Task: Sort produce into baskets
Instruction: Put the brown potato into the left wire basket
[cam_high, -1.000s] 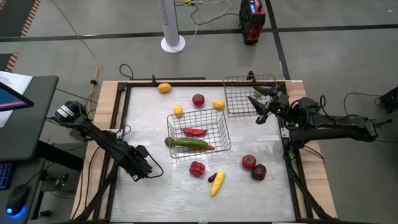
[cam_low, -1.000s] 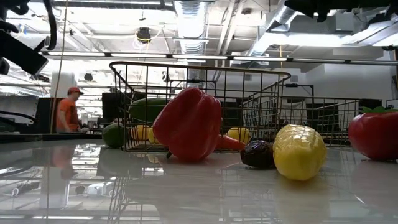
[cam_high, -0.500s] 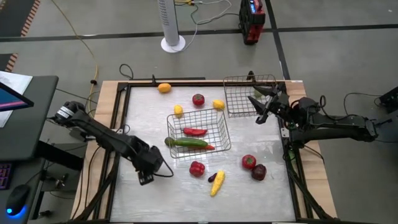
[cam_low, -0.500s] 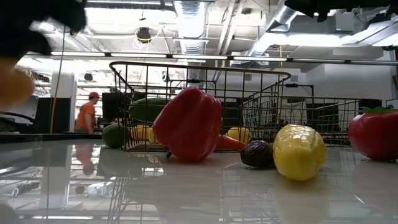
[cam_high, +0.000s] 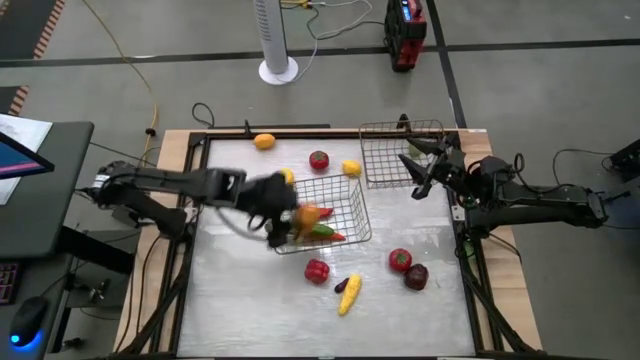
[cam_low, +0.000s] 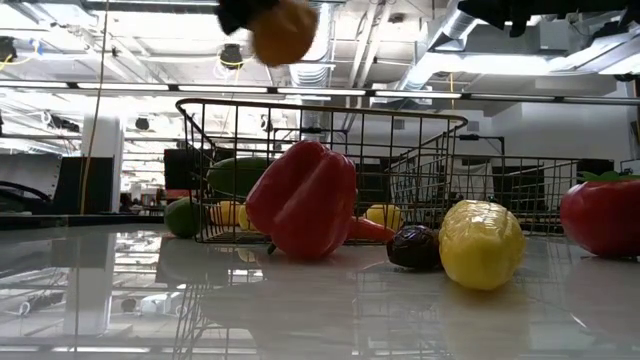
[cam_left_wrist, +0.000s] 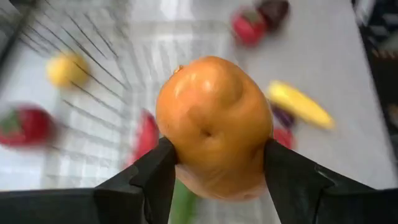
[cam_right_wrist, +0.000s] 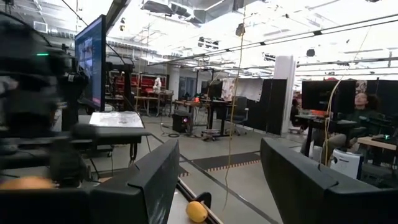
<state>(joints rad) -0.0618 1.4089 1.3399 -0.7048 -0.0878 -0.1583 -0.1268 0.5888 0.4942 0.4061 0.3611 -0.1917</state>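
The left gripper (cam_left_wrist: 214, 180) is clamping a round orange toy fruit (cam_left_wrist: 214, 127) btwn both fingers, hovering just over the near-left rim of the centre silver wire-mesh basket (cam_high: 355, 215), w/ the part-open, empty right gripper (cam_high: 418, 180) parked farther off by the other basket (cam_high: 385, 140).

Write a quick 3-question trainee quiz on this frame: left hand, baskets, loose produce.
1. True or false: the left hand grips an orange fruit over the middle basket.
2. What sits in the basket by the right hand: A red pepper, B corn, C a pale green item?
3. Fill in: beside the corn lies a small dark ____ piece.

Key
1. True.
2. C; the far basket holds a pale green item.
3. Purple.
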